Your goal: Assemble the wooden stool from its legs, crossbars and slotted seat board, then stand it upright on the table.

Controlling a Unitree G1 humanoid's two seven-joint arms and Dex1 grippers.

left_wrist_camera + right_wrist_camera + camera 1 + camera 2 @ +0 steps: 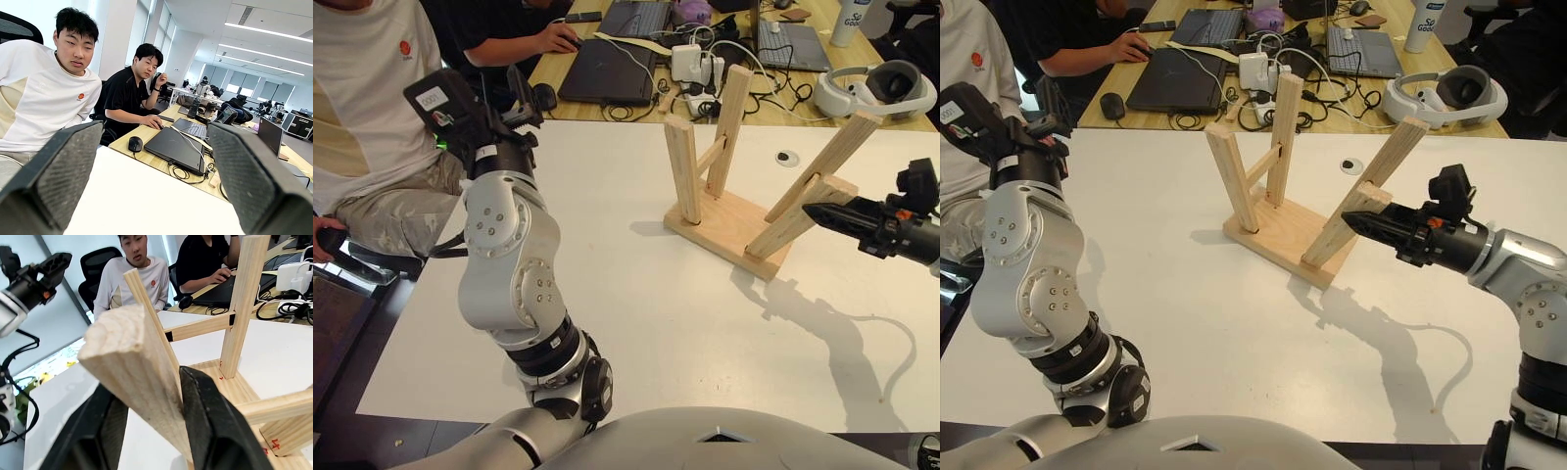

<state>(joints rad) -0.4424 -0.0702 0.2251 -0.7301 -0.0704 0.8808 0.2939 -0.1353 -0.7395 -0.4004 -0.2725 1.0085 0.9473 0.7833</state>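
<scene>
Your right gripper [1359,221] clamps the near leg [1324,245], likely seating it in the upturned seat board [1278,233]; left gripper [156,178] raised well aside, fingers spread, empty.

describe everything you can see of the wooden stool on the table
The wooden stool is pale, bare-looking wood and lies upside down: its seat board rests flat on the white table, four legs pointing up. The two legs on the robot's left stand nearly upright, joined by a crossbar. The two on the right lean outward; the right gripper has its fingers shut on the nearer leaning leg.
</scene>
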